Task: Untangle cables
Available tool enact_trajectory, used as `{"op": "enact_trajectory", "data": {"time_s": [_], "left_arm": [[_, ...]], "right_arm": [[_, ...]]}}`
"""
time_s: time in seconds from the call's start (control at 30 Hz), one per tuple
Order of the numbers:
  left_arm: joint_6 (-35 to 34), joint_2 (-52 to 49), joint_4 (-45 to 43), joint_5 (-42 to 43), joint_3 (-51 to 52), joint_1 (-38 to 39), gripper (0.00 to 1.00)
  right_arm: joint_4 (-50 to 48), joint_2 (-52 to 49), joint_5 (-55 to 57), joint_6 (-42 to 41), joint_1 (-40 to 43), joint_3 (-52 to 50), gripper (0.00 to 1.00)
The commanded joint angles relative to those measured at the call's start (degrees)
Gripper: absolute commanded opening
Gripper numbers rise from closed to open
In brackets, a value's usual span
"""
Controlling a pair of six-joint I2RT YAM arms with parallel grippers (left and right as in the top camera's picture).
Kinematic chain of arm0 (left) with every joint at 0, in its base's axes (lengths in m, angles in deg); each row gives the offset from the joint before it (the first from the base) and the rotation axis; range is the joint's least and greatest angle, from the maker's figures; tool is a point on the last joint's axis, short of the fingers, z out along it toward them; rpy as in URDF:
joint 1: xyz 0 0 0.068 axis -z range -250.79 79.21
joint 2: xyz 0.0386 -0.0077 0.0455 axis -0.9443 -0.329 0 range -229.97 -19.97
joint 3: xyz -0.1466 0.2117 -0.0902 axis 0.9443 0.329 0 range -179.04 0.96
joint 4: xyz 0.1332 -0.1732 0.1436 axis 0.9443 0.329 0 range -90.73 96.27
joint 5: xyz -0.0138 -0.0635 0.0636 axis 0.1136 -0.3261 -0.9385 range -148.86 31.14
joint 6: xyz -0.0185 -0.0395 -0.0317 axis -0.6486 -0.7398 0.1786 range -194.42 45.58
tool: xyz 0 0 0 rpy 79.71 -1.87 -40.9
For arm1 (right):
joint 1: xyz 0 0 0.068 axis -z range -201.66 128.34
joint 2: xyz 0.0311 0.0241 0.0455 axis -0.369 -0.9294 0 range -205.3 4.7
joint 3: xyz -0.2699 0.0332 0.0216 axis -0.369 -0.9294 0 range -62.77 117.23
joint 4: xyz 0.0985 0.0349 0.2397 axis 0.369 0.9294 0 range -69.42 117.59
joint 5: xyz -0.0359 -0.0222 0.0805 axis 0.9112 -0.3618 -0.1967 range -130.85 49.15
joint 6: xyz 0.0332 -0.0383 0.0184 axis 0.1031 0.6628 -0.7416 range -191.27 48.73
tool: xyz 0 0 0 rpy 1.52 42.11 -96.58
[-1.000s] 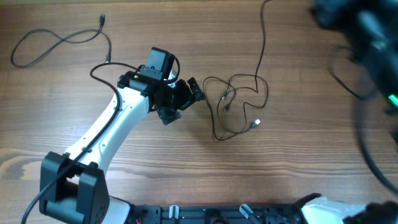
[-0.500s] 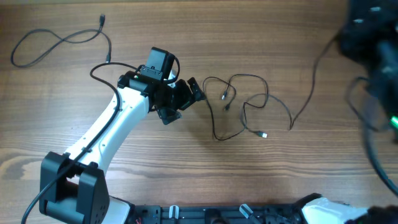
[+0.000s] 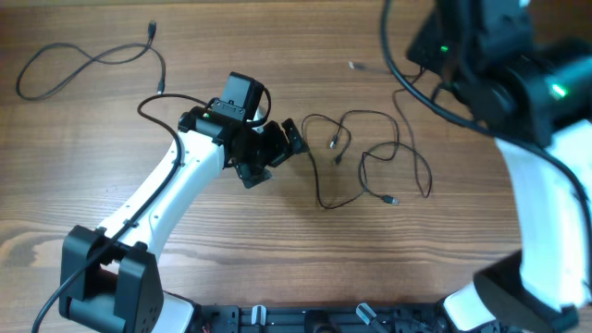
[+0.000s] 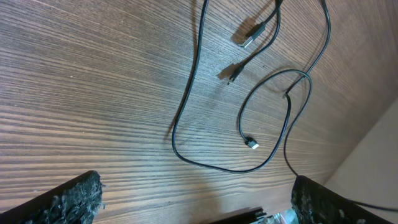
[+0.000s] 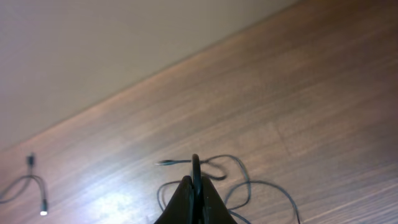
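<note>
Overhead: your left claw (image 3: pixel 273 155) sits spread beside the cables (image 3: pixel 363 165) on the bench (image 3: pixel 277 259). Right claw (image 5: pixel 194 186) is pressed together, raised above them.

The left arm (image 3: pixel 171 190) had smooth white links between black joints, with a blocky black elbow (image 3: pixel 102 277) by the bench's near-left corner. A thin black cable (image 3: pixel 146 104) looped off its wrist, next to a square black camera box (image 3: pixel 242 92). The left gripper (image 3: pixel 276 155) was all black, and its fingers (image 4: pixel 65 200) bore rough, crumbly-looking black pads. The right arm (image 3: pixel 546 203), along the right edge, was white lower down and black above, with green lights (image 3: pixel 558 90) and thick black cables (image 3: pixel 407 79). The right gripper (image 5: pixel 194 190) had dark, narrow, wedge-shaped fingers.
</note>
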Motion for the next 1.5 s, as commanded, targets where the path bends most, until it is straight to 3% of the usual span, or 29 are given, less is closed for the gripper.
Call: {"op": "enact_trajectory", "data": {"time_s": [0.0,0.23,0.53,0.73,0.83,0.93,1.2,1.33,1.4,1.47], "left_arm": [[0.1,-0.7,0.0,-0.5,0.0,0.3,1.0],[0.1,-0.7,0.0,-0.6,0.0,0.3,1.0],[0.1,-0.7,0.0,-0.5,0.0,0.3,1.0],[0.1,-0.7,0.0,-0.5,0.0,0.3,1.0],[0.1,-0.7,0.0,-0.5,0.0,0.3,1.0],[0.1,-0.7,0.0,-0.5,0.0,0.3,1.0],[0.1,-0.7,-0.1,-0.5,0.0,0.3,1.0],[0.1,-0.7,-0.2,-0.5,0.0,0.3,1.0],[0.1,-0.7,-0.2,-0.5,0.0,0.3,1.0],[0.1,-0.7,-0.2,-0.5,0.0,0.3,1.0]], "right_arm": [[0.0,-3.7,-1.6,-0.9,0.2,-0.1,0.04],[-0.6,-6.8,-3.9,-0.4,0.7,-0.1,0.04],[-2.9,-6.9,-21.0,3.1,5.3,-0.1,0.04],[-2.8,-6.9,-22.0,3.1,9.4,-0.1,0.05],[-2.4,-6.9,-21.9,5.4,10.8,-0.1,0.17],[-1.9,-6.9,-22.0,7.2,11.4,-0.1,0.17],[-0.4,-6.9,-22.3,7.5,11.4,-0.1,0.56],[-0.2,-6.9,-23.0,10.5,11.4,-0.1,0.9],[0.2,-6.9,-22.9,12.1,11.4,-0.1,1.0],[0.5,-6.9,-22.2,13.3,11.4,-0.1,1.0]]}}
